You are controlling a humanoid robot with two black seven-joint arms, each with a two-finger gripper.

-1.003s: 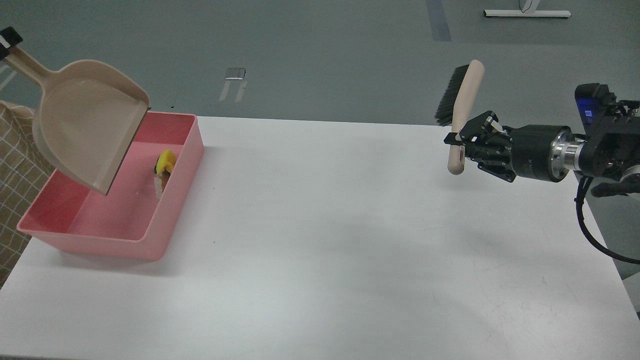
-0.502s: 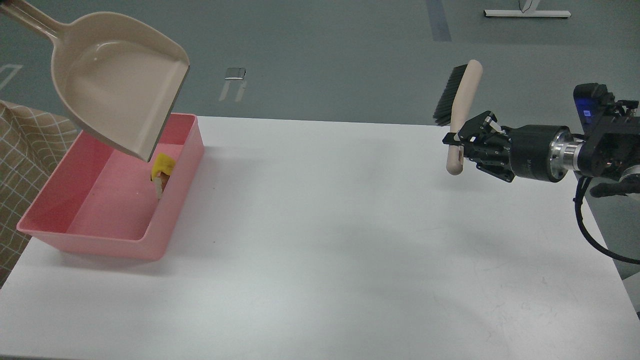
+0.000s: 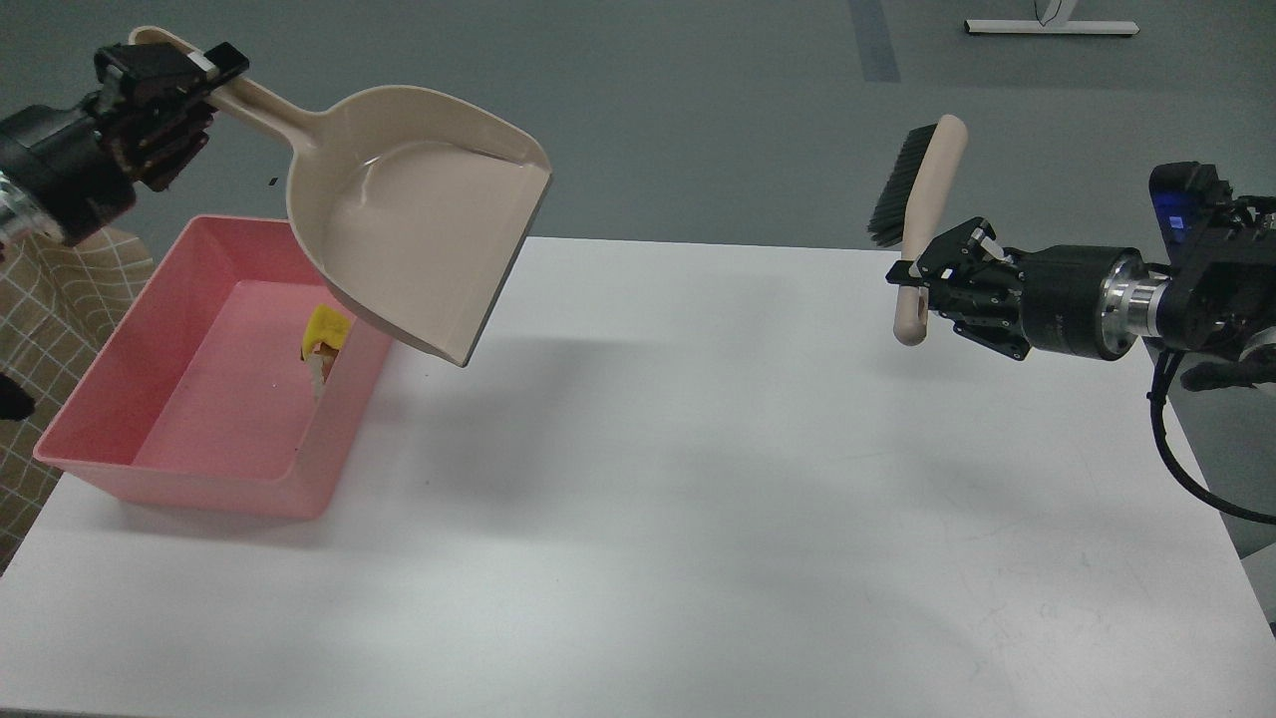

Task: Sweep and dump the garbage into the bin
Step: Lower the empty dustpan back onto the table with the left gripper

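The pink bin point(image 3: 179, 479) stands on the left of the white table point(image 3: 698, 499). Inside it, against the right wall, lie the yellow sponge piece point(image 3: 326, 327) and the white bread slice point(image 3: 318, 374). My left gripper point(image 3: 189, 75) is shut on the handle of the beige dustpan point(image 3: 419, 239), held in the air over the bin's right edge, its pan empty. My right gripper point(image 3: 922, 274) is shut on the beige handle of a brush point(image 3: 922, 199) with black bristles, held upright above the table's right side.
A checked tan cloth point(image 3: 60, 299) hangs beyond the table's left edge. Grey floor lies behind the table. The table's right edge runs below my right arm.
My left gripper has swung the dustpan to the right, from over the bin toward the table's middle, and has come into view. The scraps stay in the bin. The right arm barely moved.
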